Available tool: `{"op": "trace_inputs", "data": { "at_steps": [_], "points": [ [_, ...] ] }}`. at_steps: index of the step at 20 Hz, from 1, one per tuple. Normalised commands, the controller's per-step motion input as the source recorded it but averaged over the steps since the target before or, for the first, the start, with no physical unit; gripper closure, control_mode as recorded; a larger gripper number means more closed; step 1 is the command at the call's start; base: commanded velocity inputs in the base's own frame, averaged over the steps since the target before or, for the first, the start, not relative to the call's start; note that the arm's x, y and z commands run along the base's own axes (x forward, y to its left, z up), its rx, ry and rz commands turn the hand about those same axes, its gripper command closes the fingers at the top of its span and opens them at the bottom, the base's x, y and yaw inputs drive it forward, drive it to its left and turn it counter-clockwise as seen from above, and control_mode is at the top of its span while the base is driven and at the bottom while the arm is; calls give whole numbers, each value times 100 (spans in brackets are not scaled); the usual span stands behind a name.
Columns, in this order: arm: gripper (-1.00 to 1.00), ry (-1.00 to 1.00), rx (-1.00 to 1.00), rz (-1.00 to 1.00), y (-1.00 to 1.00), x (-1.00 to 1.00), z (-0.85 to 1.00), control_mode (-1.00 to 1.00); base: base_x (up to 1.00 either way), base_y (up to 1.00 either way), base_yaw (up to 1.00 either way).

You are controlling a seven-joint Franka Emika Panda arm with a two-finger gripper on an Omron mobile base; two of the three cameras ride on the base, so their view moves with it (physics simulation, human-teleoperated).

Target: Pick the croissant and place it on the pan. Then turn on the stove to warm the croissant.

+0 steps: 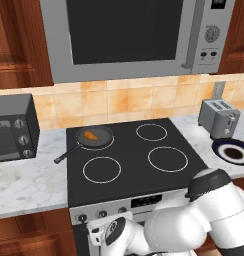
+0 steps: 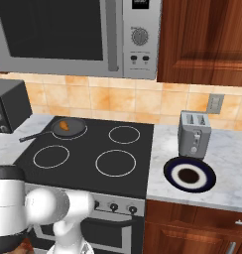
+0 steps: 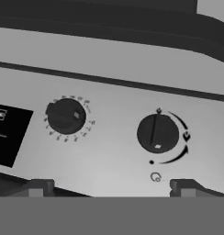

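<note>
Croissant (image 1: 91, 134) lying inside pan (image 1: 105, 134), small & orange-brown, well within the bowl. Pan on back left ring of stove (image 1: 129, 167), long handle pointing toward front left, tip out over stove's left edge. Other 3 rings bare.

Jaws (image 3: 109, 187) spread wide, nothing pinched. Two dark tips low in hand view, right up near silver front panel (image 3: 114, 105), not touching any knob as far as seen. Left knob (image 3: 65, 116) w/ small tick marks round it; right knob (image 3: 157, 133) w/ curved arrow mark beside it, sitting above & between the tips, nearer the right one. Black display patch at left edge of panel.

Toaster oven (image 1: 11, 127) on table left of stove. Toaster (image 2: 194, 134) on table right of stove, dark plate w/ white ring inside (image 2: 190, 175) just in front of it. Microwave (image 1: 129, 35) up above stove.
</note>
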Motion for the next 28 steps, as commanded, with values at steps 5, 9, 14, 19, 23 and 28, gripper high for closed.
{"op": "trace_inputs", "data": {
  "at_steps": [5, 9, 14, 19, 23, 28],
  "points": [
    [-100, -3, 0, 0, 11, 24, -26, -100, 0, 0, 0],
    [-100, 0, 0, 0, 0, 21, -42, -100, 0, 0, 0],
    [-100, 0, 0, 0, 1, 19, -48, -100, 0, 0, 0],
    [-100, 0, 0, 0, 19, 19, -44, -100, 0, 0, 0],
    [-100, 0, 0, 0, 0, 34, -39, -100, 0, 0, 0],
    [100, 0, 0, 0, 0, 49, -25, -100, 0, 0, 0]
  ]
}}
